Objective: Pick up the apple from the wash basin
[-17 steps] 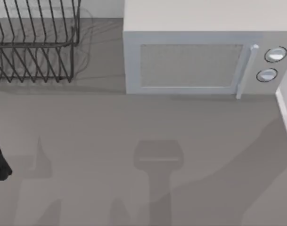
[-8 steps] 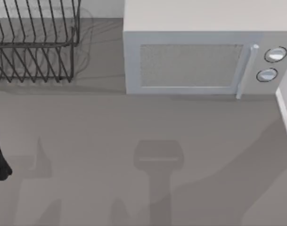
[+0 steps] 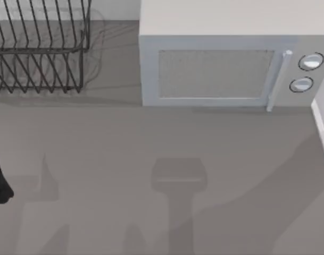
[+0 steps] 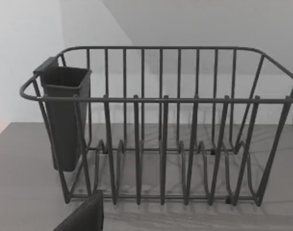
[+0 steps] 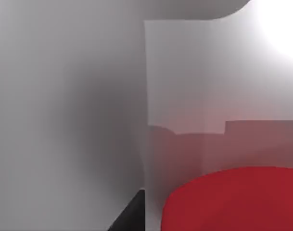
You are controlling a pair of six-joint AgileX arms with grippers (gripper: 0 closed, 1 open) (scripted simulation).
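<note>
Apple (image 5: 233, 199) seen close up in right wrist view, probably inside pale basin (image 5: 88, 120). Right end effector's finger state can't be told. Grasp not confirmed, lift remains. Left arm parked facing dish rack (image 4: 160, 130).

Dish rack (image 3: 36, 48) rear left; microwave (image 3: 225, 64) right of it.

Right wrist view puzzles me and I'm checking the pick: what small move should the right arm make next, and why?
Probably a short, slow advance toward the apple, then stop to confirm alignment. The apple looms large and close in the right wrist view against pale walls, so it seems near, but that view doesn't make the finger positions plain.
</note>
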